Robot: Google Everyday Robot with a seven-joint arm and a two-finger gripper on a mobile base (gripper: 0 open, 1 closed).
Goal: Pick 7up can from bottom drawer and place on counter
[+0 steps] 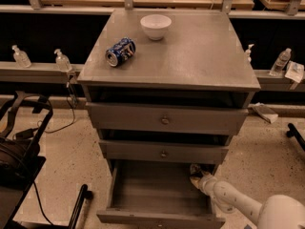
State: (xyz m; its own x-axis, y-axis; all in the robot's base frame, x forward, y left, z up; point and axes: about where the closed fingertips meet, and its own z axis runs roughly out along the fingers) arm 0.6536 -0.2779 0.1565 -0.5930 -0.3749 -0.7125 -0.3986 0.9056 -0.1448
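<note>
The bottom drawer (157,202) is pulled open below two shut knobbed drawers. My gripper (196,174) reaches into its back right corner, just under the middle drawer's front. The white arm runs from the lower right. The 7up can is hidden; something pale shows at the gripper, too unclear to name. The counter (190,56) is the grey cabinet top.
A blue can (120,52) lies on its side on the counter's left, and a white bowl (156,26) stands at the back. Small bottles (62,60) line a ledge behind. A black cart (19,147) stands at the left on the speckled floor.
</note>
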